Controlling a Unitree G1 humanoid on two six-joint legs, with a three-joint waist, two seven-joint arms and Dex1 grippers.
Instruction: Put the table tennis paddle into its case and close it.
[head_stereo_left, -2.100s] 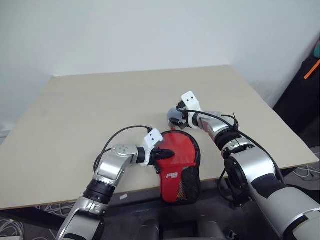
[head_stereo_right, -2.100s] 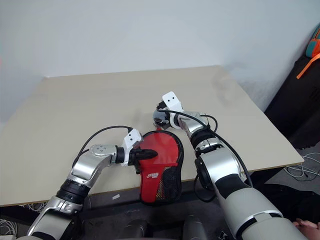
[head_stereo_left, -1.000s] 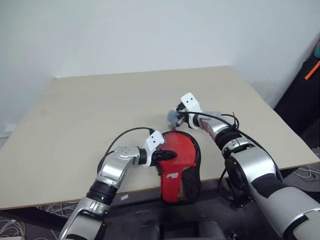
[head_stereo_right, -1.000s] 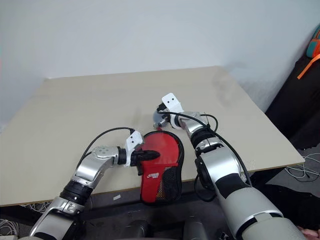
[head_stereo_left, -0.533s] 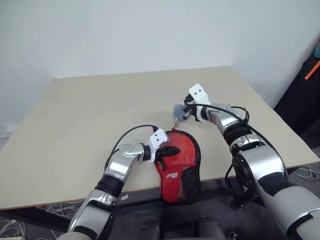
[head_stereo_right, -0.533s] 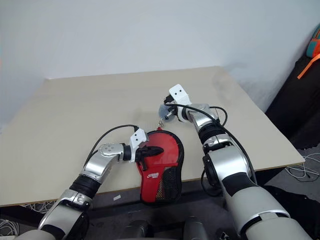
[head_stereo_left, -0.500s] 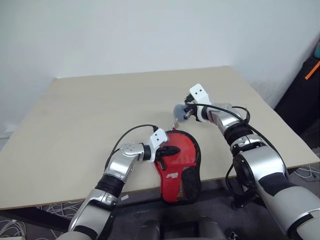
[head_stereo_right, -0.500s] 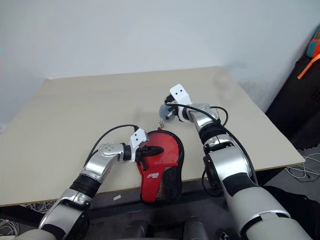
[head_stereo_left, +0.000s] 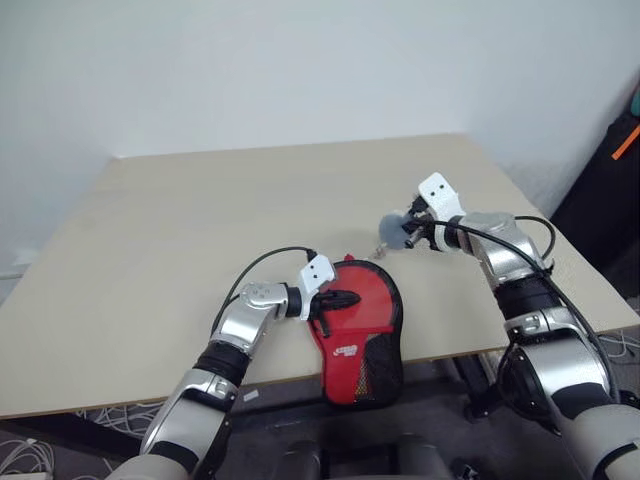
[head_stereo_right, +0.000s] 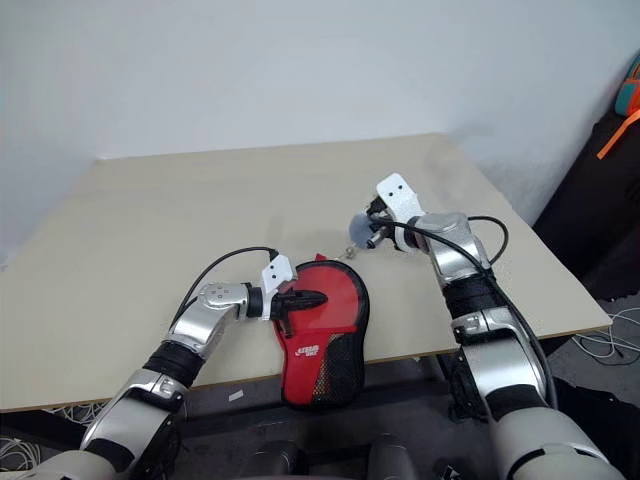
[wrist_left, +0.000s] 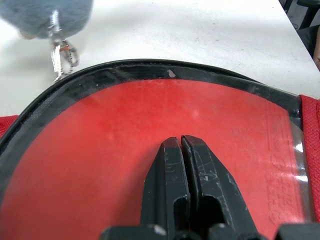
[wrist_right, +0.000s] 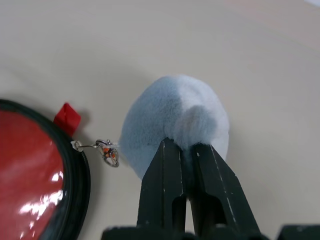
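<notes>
The red case (head_stereo_left: 355, 320) with black edging lies at the table's front edge, its mesh end hanging over it. Under its clear panel shows a red face (wrist_left: 100, 150), which I take for the table tennis paddle; its handle is hidden. My left gripper (head_stereo_left: 352, 298) is shut, its fingertips (wrist_left: 172, 145) pressing on that panel. My right gripper (head_stereo_left: 408, 236) is shut on a grey fluffy pom-pom (wrist_right: 172, 120), held just above the table, beyond and right of the case's round end. A small metal chain (wrist_right: 102, 148) runs from the pom-pom to the case's black rim, beside a red tab (wrist_right: 67, 119).
The beige table (head_stereo_left: 200, 220) stretches wide behind and left of the case. A white wall stands beyond it. A dark object with an orange strap (head_stereo_left: 625, 140) stands off the table's right side. Cables lie on the floor below the front edge.
My right gripper has swung to the right and slightly up, carrying the pom-pom away from the case's top rim. The left gripper has stayed pressed on the case.
</notes>
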